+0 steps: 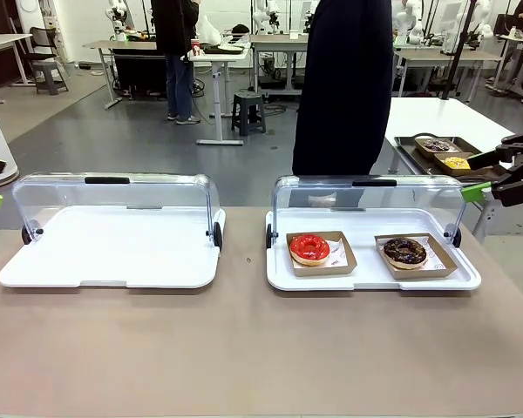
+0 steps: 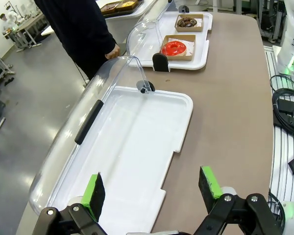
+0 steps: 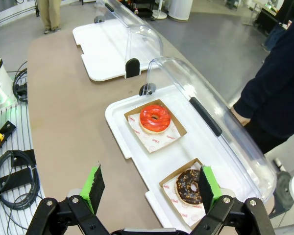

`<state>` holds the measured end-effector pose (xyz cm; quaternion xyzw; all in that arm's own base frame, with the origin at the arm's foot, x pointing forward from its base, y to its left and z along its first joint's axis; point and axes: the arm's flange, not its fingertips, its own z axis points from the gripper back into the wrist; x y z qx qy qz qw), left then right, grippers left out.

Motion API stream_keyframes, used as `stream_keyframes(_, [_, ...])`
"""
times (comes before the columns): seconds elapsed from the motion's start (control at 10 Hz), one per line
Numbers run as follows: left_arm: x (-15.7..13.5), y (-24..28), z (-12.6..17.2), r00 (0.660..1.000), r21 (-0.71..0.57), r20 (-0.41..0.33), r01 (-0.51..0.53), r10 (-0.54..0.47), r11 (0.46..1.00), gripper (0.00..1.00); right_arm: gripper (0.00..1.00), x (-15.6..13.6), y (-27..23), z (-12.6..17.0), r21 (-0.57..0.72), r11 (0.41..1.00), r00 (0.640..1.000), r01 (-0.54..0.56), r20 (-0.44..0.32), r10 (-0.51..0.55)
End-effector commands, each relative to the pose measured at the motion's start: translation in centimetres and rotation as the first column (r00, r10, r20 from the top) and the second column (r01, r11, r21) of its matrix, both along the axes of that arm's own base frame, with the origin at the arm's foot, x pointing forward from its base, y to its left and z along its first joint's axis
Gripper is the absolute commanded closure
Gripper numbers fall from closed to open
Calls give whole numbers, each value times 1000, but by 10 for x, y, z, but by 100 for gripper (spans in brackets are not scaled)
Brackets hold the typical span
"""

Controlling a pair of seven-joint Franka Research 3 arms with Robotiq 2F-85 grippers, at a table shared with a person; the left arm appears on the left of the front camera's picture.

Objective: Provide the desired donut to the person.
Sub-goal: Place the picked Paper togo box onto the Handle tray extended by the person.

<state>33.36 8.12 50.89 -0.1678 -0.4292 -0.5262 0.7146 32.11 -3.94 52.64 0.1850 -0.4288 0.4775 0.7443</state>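
The donuts sit in the right tray (image 1: 366, 280): red donut (image 3: 155, 118) at 12 o'clock from the right gripper (image 3: 150, 186), chocolate donut (image 3: 189, 186) just past its fingers. This gripper is open and empty, and nearest. The left gripper (image 2: 153, 187) is open too, over the bare left tray (image 2: 137, 147). The person (image 1: 344, 87) waits behind the brown table (image 1: 244, 348).
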Motion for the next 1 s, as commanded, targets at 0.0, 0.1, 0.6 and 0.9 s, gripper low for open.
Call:
stream_keyframes(0.0, [1,1,0,1000,-12,6,1,-1,1000,0,0,2,1,-1,27,1000,1000,-12,5,12])
stream_keyframes(0.1, [1,1,0,1000,-12,6,1,-1,1000,0,0,2,1,-1,27,1000,1000,-12,5,12])
stream_keyframes(0.6, [1,1,0,1000,-12,6,1,-1,1000,0,0,2,1,-1,27,1000,1000,-12,5,12])
stream_keyframes(0.9, [1,1,0,1000,-12,6,1,-1,1000,0,0,2,1,-1,27,1000,1000,-12,5,12])
